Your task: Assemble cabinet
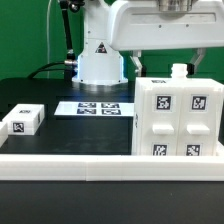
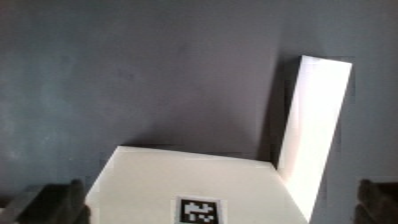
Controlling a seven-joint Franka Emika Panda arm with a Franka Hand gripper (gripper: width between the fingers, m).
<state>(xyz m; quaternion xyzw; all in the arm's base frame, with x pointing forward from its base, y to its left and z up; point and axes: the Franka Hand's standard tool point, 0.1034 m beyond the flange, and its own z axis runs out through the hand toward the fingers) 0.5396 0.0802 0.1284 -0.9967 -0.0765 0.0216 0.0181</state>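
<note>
The cabinet (image 1: 178, 115) is a large white box with black-and-white tags. It stands upright at the exterior view's right, against the front rail. In the wrist view its tagged back face (image 2: 187, 180) shows between my fingers, and a low white border rail (image 2: 317, 120) runs away from it. My gripper (image 2: 210, 205) is open. Its dark fingers (image 2: 45, 205) stand behind the cabinet. In the exterior view the hand (image 1: 174, 10) is above the cabinet, mostly cut off by the frame.
A small white tagged block (image 1: 22, 120) lies at the exterior view's left. The marker board (image 1: 98, 106) lies in front of the robot base (image 1: 100, 65). A long white border rail (image 1: 90, 165) runs along the table's front.
</note>
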